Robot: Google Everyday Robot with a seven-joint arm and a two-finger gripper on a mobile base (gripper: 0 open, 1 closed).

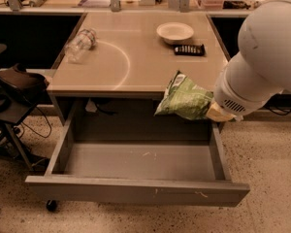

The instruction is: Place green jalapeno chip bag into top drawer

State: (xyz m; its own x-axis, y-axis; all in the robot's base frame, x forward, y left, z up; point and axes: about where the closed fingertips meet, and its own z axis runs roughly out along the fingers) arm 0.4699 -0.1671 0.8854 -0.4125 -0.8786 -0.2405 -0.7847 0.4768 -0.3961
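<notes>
The green jalapeno chip bag (186, 101), crinkled light green and white, hangs in the air at the table's front right edge, above the back right part of the open top drawer (136, 191). My gripper (211, 110) is at the bag's right end, mostly hidden by the big white arm, and is shut on the bag. The grey drawer is pulled fully out and its inside is bare.
On the table (136, 72) stand a white bowl (175, 32), a small black packet (189, 49) and a clear plastic bottle (80, 45) lying on its side. A dark chair (14, 84) stands to the left. More benches run along the back.
</notes>
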